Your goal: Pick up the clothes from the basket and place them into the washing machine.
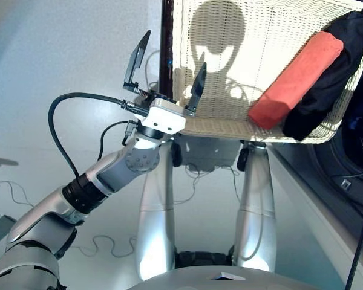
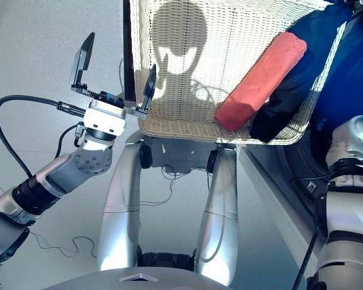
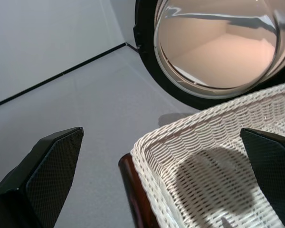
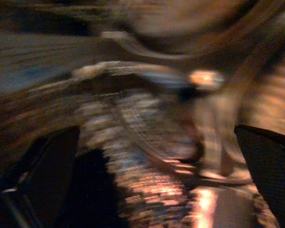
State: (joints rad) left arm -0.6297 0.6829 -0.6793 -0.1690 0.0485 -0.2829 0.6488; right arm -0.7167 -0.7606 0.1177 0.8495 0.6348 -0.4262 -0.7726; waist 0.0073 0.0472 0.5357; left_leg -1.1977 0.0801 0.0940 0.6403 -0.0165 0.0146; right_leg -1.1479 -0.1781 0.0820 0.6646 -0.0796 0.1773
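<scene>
The cream wicker basket (image 1: 230,72) holds the clothes along its right side. A coral-red roll (image 1: 296,72) lies beside a longer black piece (image 1: 320,96) that drapes over the rim, and navy blue cloth (image 2: 317,27) sits at the far right corner. My left gripper (image 1: 176,43) stands open at the basket's near left corner, one finger (image 3: 270,161) over the weave and the other outside the rim. The right gripper (image 4: 156,142) shows only in its blurred wrist view, fingers wide apart. The washing machine (image 1: 348,157) is at the lower right, and its glass door (image 3: 218,47) hangs open beyond the basket.
A dark brown post (image 1: 166,48) runs along the basket's left edge. Black cables (image 1: 66,121) loop off my left forearm, and thin wires (image 1: 103,244) trail on the pale floor. My right forearm (image 2: 351,175) rises in front of the machine.
</scene>
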